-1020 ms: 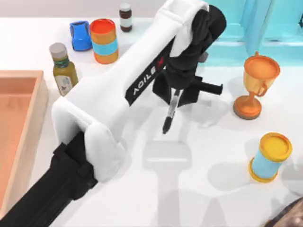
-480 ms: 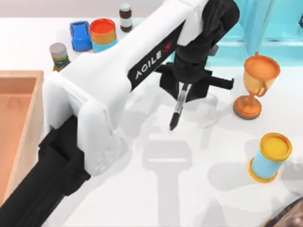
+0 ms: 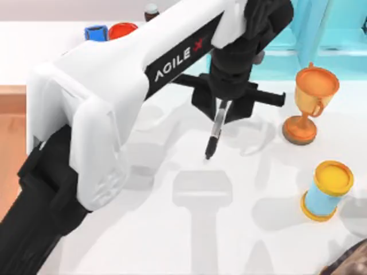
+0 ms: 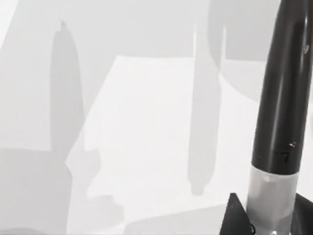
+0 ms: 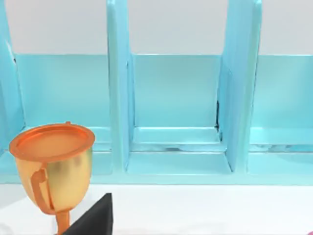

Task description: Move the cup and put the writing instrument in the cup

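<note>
My left gripper (image 3: 225, 110) hangs over the middle of the table, a little to the back, and is shut on the writing instrument (image 3: 214, 133). This slim black marker slants down from the fingers, its tip pointing at the bare white tabletop. In the left wrist view the marker (image 4: 282, 98) shows its grey label band (image 4: 271, 200) beside a black finger (image 4: 234, 218). The cup is hidden. My right arm (image 3: 350, 260) stays parked at the table's front right corner.
An orange trophy goblet (image 3: 312, 100) stands right of the left gripper, with a yellow-and-blue canister (image 3: 327, 189) in front of it. A turquoise shelf (image 3: 321, 28) lines the back right. A wooden tray (image 3: 11, 114) lies at the left edge. Small containers (image 3: 121, 30) sit at the back left.
My left arm has swung its elbow to the left, keeping the marker about where it was. Its white link now covers the olive bottle and most of the back-left containers.
</note>
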{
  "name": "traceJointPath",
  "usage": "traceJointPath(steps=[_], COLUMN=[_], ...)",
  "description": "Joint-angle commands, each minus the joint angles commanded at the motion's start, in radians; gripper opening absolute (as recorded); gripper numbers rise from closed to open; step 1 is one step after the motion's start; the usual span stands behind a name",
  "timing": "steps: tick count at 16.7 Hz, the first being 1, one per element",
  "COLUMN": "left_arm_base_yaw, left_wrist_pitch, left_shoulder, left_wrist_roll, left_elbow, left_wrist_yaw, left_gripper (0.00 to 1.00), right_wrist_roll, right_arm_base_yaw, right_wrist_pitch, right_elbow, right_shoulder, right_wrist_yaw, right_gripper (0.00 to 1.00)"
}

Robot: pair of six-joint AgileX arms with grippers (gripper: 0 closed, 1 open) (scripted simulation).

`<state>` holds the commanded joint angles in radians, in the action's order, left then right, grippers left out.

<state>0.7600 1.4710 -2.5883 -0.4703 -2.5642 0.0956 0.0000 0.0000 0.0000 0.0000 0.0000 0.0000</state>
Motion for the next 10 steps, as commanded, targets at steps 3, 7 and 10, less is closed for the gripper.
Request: traceJointPath(steps=[3, 7, 10], left_arm_base_yaw=[0.006, 0.020, 0.034], left_wrist_pitch=[-0.038, -0.096, -0.138], left_shoulder=[0.071, 0.174, 0.253], left_wrist_roll=[-0.013, -0.024, -0.032], left_elbow=[0.113, 0.255, 0.379], left_wrist_yaw=[0.000, 0.006, 0.010], left_gripper=[0.00, 0.00, 0.00], right_wrist_roll=[0.000, 0.000, 0.000], right_arm_base_yaw=[0.000, 0.000, 0.000], right_wrist_pitch=[0.000, 0.000, 0.000], right_elbow=[0.000, 0.000, 0.000], right_shoulder=[0.000, 0.000, 0.000], right_wrist_yaw=[0.000, 0.000, 0.000], right_gripper=[1.00, 1.00, 1.00])
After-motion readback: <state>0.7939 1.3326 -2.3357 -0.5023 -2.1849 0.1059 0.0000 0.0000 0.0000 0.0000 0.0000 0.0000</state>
